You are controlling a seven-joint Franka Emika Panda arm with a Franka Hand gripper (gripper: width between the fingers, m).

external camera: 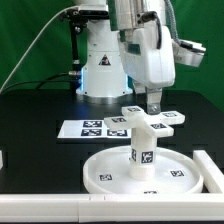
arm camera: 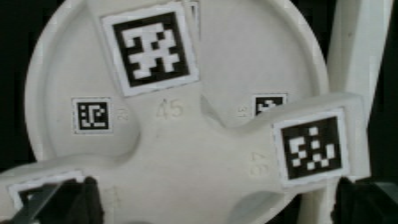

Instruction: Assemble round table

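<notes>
**Leg standing in the disc, base piece at the pincer**

We see the white disc [external camera: 150,170] lying on the black table [external camera: 40,110], near the front edge, with the leg [external camera: 143,150] upright in its hub. The cross-shaped base piece [external camera: 150,121] sits atop the leg, under the pincer [external camera: 155,104]; its fingers are not closed on it. We judge the parts light, stiff, smooth plastic, best gripped across a base arm. The marker board [external camera: 95,128] lies just behind; the exterior view's left offers open room.
</notes>
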